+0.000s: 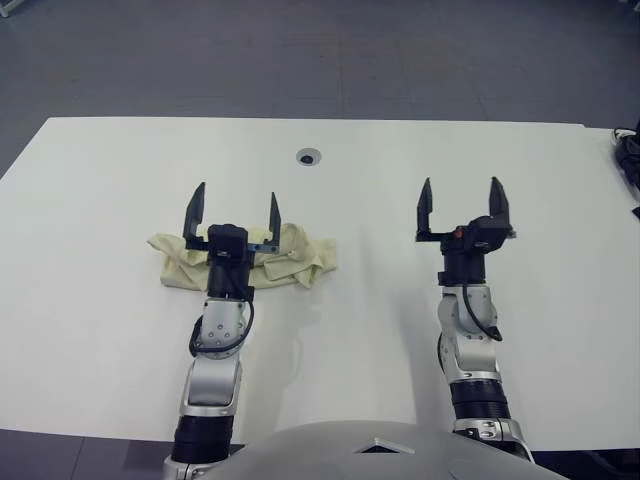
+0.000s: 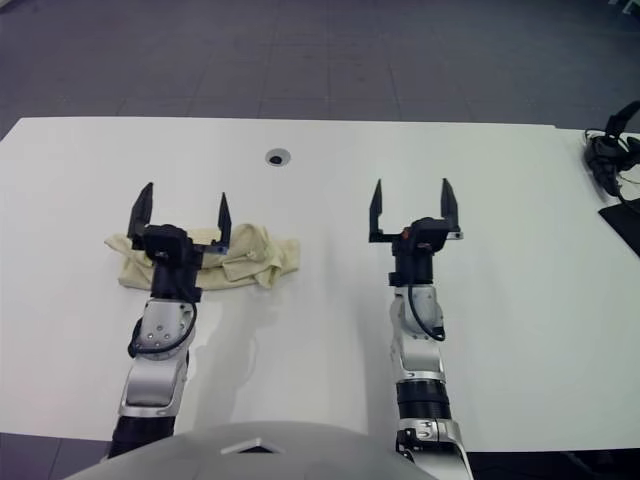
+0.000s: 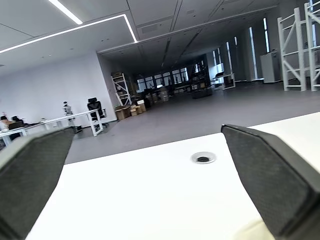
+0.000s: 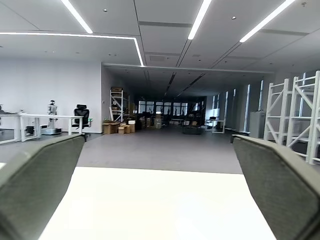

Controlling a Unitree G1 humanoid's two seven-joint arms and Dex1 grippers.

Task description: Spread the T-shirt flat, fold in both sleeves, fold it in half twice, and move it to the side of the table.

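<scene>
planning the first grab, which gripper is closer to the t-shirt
Left. The left gripper hangs over the crumpled T-shirt; the right gripper is off to its right, above the table.

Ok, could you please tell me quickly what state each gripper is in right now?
Left gripper: open, holding nothing, above the crumpled T-shirt.
Right gripper: open, empty, over the table.

White rectangular table (image 1: 90, 160) pierced by a round grey cable grommet (image 1: 308, 156), dark grey tiled floor (image 1: 300, 50) stretched beyond it, plain white wall (image 4: 50, 85), ceiling (image 4: 160, 45) lit by long strip lights (image 4: 200, 17), tall white metal racks (image 4: 295, 117), black swivel office chair (image 4: 81, 114), windows (image 4: 160, 107) glimpsed at the far end.
</scene>
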